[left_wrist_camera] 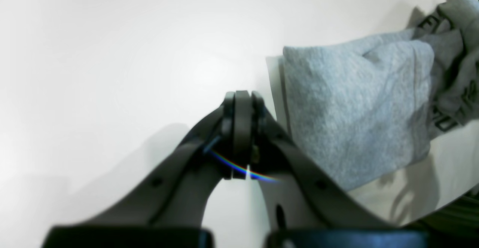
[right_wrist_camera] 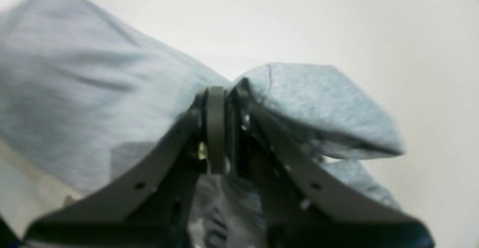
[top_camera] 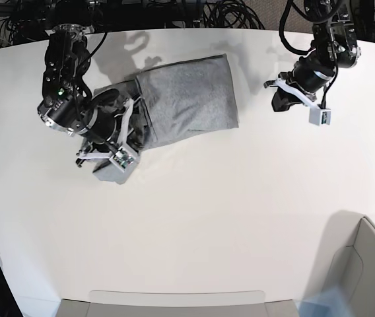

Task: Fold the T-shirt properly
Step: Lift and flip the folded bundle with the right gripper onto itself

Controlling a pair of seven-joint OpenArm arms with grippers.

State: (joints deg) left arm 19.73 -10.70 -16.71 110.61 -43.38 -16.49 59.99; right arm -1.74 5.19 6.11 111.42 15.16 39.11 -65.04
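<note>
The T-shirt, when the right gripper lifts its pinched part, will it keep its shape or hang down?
Probably it hangs down: the T-shirt already drapes and bunches around the right gripper, which is shut on it. It looks light, so the far folded part may drag across the table rather than stay. The left gripper, shut and apart from the cloth, gives no support.

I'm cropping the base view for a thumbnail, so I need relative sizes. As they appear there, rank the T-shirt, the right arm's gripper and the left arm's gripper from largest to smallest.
1. T-shirt, clearly the largest.
2. Right gripper, far smaller.
3. Left gripper, the smallest.
</note>
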